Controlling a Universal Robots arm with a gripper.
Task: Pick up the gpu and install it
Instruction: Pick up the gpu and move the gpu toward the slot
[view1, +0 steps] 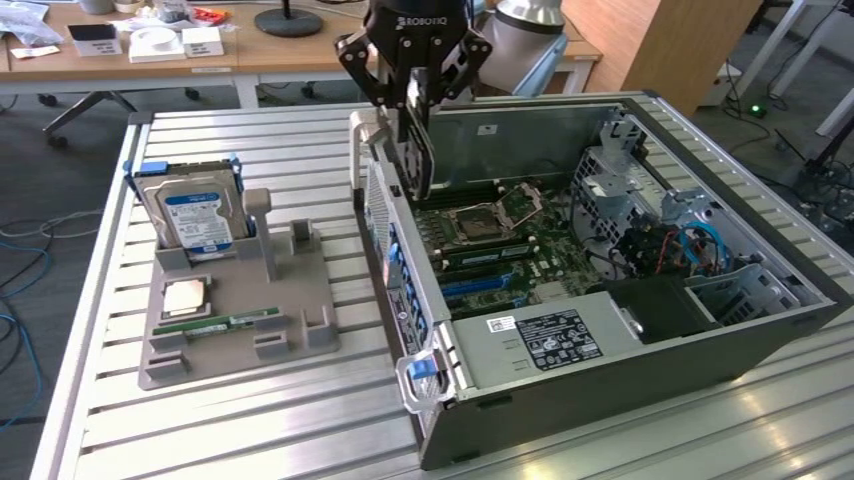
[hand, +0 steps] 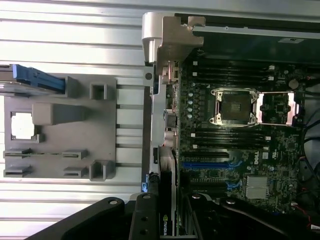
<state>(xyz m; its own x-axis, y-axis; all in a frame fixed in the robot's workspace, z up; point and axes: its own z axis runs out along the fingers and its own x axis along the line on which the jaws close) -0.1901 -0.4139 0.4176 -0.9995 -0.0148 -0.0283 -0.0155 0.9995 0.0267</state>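
The gpu hangs on edge, its dark card and silver bracket pointing down. My gripper is shut on its upper end. It hovers above the rear wall of the open computer case, over the motherboard's near edge. In the wrist view the gpu shows edge-on between the black fingers, beside the case's rear panel. The blue expansion slot lies just beside the card's edge; the same blue slot sits lower on the board in the exterior view.
A grey holder tray stands at the exterior view's left on the slatted table. It carries a hard drive, a processor chip and a green memory stick. Drive cages and cables fill the case's far side.
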